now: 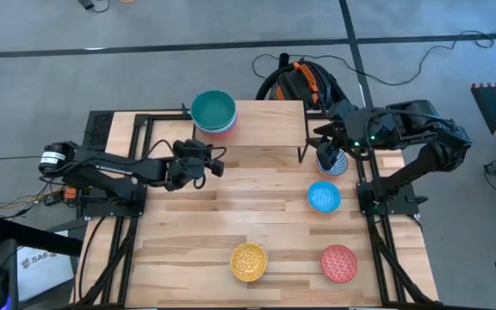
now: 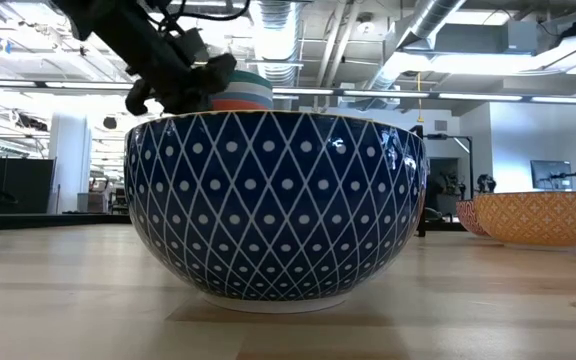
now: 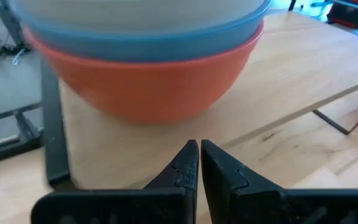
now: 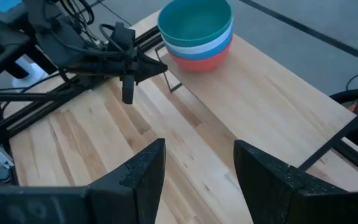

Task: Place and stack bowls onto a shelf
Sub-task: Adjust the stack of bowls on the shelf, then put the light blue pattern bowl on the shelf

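A stack of small round bowls point(image 1: 213, 112) is sitting on the left end of the low light wooden plank shelf point(image 1: 265, 125) at the far side of the slatted wooden worktop point(image 1: 188, 224): a teal-green bowl point(image 4: 194, 18) on top, pale and blue bowls beneath it, and an orange-red bowl point(image 3: 151, 84) at the bottom.

The left gripper point(image 1: 218, 159) is hovering just in front of this stack with its two dark fingers point(image 3: 185, 165) pressed nearly together, holding nothing.

The right gripper point(image 1: 324, 138) is hanging over the right end of the shelf, above a blue-and-white patterned bowl point(image 1: 332, 161) standing on the worktop beside the shelf's black leg. Its fingers point(image 4: 142, 165) are partly open and empty.

A light blue bowl point(image 1: 323, 196) is resting on the worktop nearer the front. A patterned yellow bowl point(image 1: 249, 261) and a patterned pink-red bowl point(image 1: 339, 263) are standing near the front edge, well apart from each other.
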`<state>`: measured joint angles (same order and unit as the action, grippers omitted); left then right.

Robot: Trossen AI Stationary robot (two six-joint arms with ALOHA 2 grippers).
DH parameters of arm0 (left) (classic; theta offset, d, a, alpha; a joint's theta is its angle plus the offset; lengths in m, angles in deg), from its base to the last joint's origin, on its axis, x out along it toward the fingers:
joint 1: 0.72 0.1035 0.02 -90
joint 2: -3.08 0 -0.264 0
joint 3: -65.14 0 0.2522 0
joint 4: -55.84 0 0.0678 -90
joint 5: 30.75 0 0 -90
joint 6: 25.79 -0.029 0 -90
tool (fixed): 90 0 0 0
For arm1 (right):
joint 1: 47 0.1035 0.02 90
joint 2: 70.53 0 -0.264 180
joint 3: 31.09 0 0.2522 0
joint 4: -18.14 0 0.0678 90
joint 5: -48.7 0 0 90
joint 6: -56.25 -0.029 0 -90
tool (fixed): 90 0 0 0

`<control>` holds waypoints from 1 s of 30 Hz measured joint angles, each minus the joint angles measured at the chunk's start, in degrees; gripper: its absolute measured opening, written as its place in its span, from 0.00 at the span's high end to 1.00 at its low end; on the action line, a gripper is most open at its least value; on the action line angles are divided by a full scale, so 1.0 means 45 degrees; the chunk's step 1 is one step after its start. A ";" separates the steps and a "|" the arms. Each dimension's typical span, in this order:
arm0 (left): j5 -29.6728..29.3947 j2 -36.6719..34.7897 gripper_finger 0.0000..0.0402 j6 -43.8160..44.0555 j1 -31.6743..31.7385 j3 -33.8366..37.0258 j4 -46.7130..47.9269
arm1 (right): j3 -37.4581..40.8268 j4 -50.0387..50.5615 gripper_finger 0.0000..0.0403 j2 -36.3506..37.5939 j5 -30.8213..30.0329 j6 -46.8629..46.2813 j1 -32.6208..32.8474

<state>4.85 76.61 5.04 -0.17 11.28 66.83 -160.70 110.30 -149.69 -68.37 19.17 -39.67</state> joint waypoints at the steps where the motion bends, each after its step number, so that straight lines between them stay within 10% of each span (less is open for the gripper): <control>1: 0.0041 0.0113 0.99 -0.0194 0.0080 0.0000 -0.0249 | 0.0000 0.0062 0.47 0.0000 0.0000 0.0004 -0.0040; 20: 0.1402 0.0257 0.99 -0.0951 0.1883 -0.0044 -0.1358 | 0.0000 0.0498 0.47 0.0049 0.0006 0.0388 -0.0351; 30: 0.2243 -0.1058 0.99 -0.0786 0.0557 -0.0058 -0.0961 | 0.0000 0.1280 0.47 0.0044 0.0295 -0.0205 -0.0175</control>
<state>14.94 71.85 1.50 2.34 11.02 62.50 -160.70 116.06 -149.49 -67.04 18.25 -40.46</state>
